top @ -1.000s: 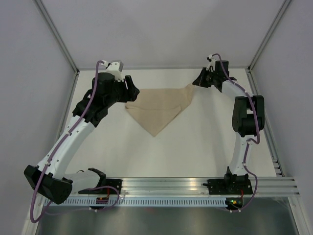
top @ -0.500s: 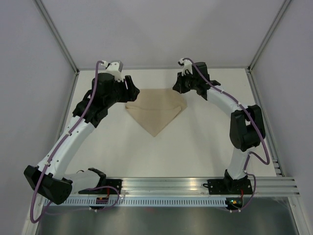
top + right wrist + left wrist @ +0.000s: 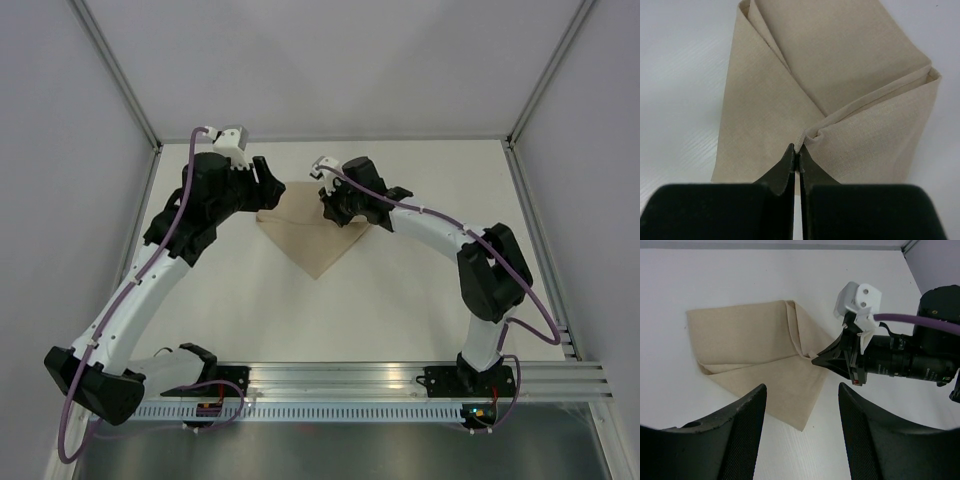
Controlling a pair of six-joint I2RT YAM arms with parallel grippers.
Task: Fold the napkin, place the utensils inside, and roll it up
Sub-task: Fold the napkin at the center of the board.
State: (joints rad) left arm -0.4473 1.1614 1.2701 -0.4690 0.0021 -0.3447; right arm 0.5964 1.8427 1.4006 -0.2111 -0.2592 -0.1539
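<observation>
Napkin (image 3: 840, 70) — thin, limp; take by corners. Right pincer (image 3: 796, 156) clenched on 1 at its tips; left pincer (image 3: 801, 395) released.

One napkin (image 3: 318, 238) on one desk (image 3: 400, 300); two arms, a left arm (image 3: 150, 290) and a right arm (image 3: 440, 226). Two pincers; one left pincer (image 3: 801, 390), one right pincer (image 3: 796, 153).

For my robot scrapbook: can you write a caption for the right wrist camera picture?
The right gripper, shut, pinches a corner of the tan napkin above its folded layers.
</observation>
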